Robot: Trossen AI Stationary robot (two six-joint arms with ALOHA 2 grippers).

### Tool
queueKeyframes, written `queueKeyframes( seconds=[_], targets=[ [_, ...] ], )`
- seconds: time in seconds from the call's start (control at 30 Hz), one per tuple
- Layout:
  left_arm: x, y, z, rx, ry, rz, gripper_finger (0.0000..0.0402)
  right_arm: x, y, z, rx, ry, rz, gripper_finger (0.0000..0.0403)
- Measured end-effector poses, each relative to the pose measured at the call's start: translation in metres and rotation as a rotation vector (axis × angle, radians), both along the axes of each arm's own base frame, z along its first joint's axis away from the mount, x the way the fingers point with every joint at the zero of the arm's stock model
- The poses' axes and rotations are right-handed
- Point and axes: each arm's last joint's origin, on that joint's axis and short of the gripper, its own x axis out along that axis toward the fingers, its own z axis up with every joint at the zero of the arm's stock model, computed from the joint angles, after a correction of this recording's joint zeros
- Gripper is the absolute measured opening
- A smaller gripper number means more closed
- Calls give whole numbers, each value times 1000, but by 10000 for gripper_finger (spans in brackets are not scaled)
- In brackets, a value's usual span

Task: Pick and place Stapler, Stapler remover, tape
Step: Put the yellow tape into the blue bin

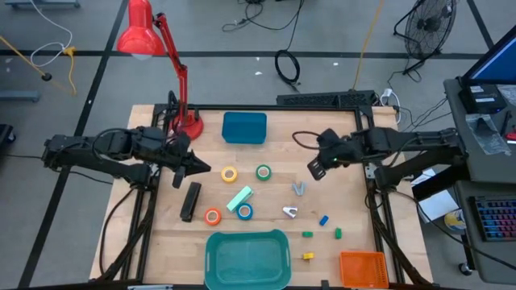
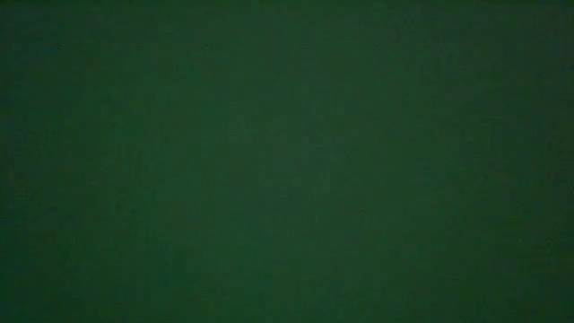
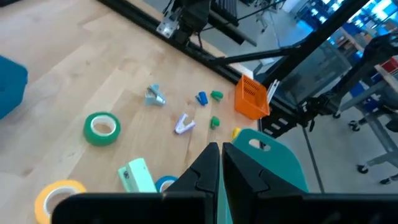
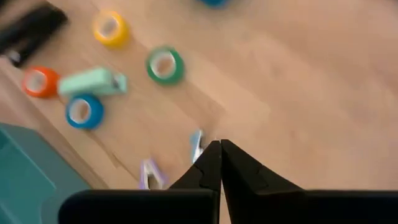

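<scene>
The black stapler (image 1: 190,201) lies flat on the wooden table, left of centre. Around it lie tape rolls: yellow (image 1: 230,174), green (image 1: 264,171), orange (image 1: 213,216) and blue (image 1: 244,211). Two small metal staple removers (image 1: 299,188) (image 1: 290,212) lie right of centre. My left gripper (image 1: 201,169) hovers shut above the table, just beyond the stapler and left of the yellow roll. My right gripper (image 1: 313,169) hangs shut above the table, beyond the removers, one of which (image 4: 196,144) shows just past its tips. The low view is dark.
A mint-green block (image 1: 239,198) lies between the rolls. A teal tray (image 1: 247,258) stands at the near edge, an orange basket (image 1: 363,268) at the near right corner, a blue box (image 1: 244,127) and a red lamp (image 1: 187,121) at the far edge. Small coloured cubes (image 1: 323,219) lie near right.
</scene>
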Motion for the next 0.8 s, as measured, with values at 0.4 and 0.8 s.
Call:
queueKeyframes(
  seconds=[0.4,0.8],
  targets=[
    [-5,1,-29,37,318,25,23,10,12,-82,283,-21,-89,81],
    [48,12,-83,209,675,108,190,24,23,-118,424,-292,-67,145]
  ],
)
